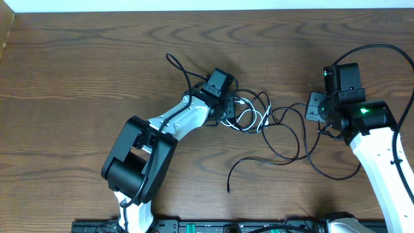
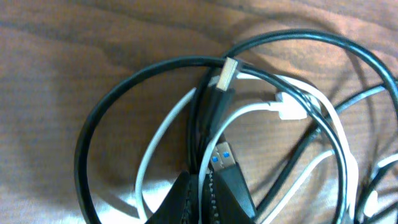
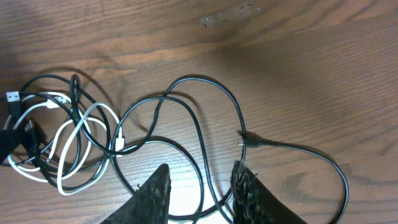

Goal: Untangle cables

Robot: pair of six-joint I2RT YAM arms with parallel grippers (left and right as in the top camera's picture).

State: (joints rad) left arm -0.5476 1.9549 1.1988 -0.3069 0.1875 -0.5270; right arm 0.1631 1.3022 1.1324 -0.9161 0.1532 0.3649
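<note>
Though overhead hides it, the left tool (image 2: 203,184) clenches a white cable (image 2: 208,118); right tool (image 3: 201,168) released.

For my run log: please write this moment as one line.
left gripper: shut on white cable | right gripper: open | cables: tangled

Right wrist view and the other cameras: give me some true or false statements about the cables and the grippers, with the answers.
1. The left gripper is shut on a thin white cable. True.
2. The right gripper is clamping the thin white cable. False: it is open, and only a black cable shows between its fingers.
3. The thin white cable loops among black ones in the tangle. True.
4. The cables lie on a white plastic table. False: they lie on a brown wooden table.
</note>
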